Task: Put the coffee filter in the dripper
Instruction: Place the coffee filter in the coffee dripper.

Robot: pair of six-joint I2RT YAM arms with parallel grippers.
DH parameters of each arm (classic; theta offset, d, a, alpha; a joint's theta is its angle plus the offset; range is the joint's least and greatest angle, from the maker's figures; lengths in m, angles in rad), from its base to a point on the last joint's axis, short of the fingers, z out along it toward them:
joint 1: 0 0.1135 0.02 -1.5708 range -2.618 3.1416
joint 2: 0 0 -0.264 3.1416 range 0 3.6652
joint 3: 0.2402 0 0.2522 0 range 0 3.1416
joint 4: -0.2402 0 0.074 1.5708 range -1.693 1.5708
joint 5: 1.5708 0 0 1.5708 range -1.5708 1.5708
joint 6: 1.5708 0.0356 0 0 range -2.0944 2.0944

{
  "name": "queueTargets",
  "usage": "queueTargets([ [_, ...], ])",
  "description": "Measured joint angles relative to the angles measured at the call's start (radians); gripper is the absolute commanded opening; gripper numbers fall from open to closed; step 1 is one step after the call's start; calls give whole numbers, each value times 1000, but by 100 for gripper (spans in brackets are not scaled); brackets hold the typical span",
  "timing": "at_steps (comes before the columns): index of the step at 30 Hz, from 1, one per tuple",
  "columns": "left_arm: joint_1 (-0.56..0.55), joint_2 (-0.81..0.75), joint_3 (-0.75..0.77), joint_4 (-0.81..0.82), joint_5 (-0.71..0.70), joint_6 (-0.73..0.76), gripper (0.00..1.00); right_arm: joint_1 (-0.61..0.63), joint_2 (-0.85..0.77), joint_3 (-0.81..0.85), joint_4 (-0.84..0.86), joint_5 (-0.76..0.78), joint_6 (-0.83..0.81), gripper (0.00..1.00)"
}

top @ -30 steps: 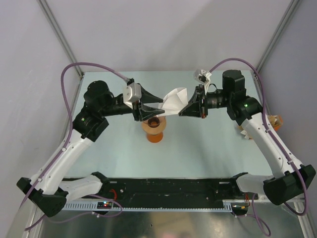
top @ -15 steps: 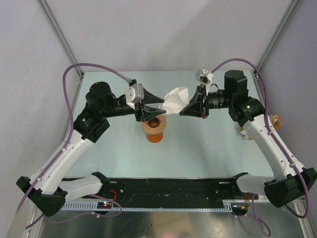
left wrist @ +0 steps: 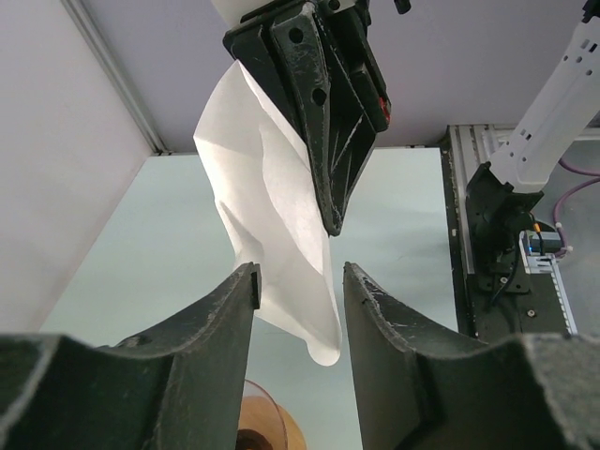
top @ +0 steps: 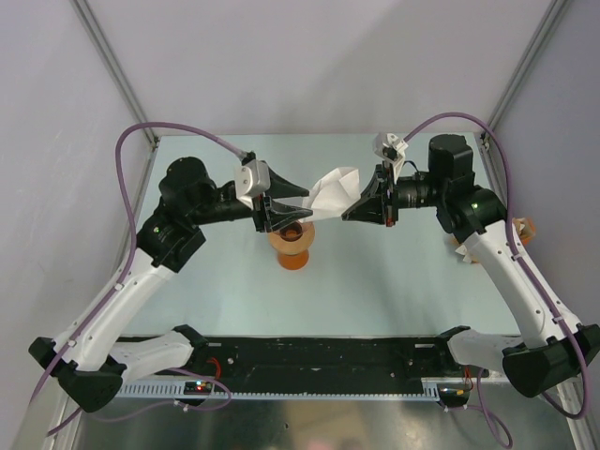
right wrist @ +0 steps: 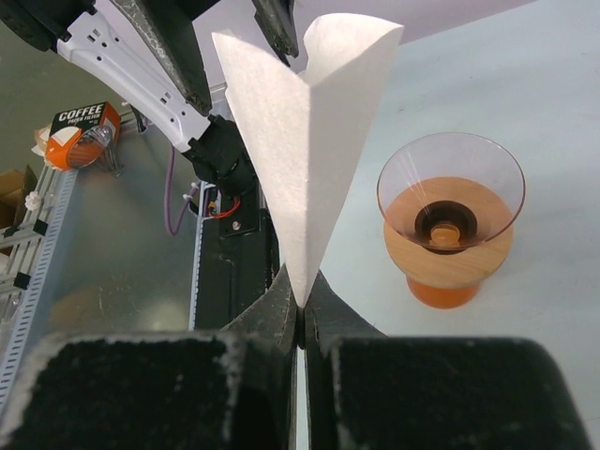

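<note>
Above the table's middle: coffee filter (top: 333, 190), white paper, up in the air, just right of the dripper (top: 292, 242).
Right gripper (top: 349, 211): your fingers are clamped on the filter's pointed end.
Left gripper (top: 302, 204): your fingers stand parted near the filter, grasping nothing.
Dripper: upright on the table (top: 394, 272), left of its middle.
Writing: "COFFEE" on an orange-and-black pack (right wrist: 82, 133) off the table; smaller print unreadable.

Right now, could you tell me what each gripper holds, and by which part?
The right gripper pinches the coffee filter by its pointed tip; the left gripper, open near its other end, holds nothing.
</note>
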Motion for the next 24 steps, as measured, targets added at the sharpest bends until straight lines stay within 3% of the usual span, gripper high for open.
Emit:
queueTargets([
  [15, -11, 0, -43, -3, 13, 4, 43, 15, 5, 0, 79, 27, 80, 0],
  [24, -36, 19, -43, -3, 30, 52, 34, 43, 14, 0, 101, 0, 108, 0],
])
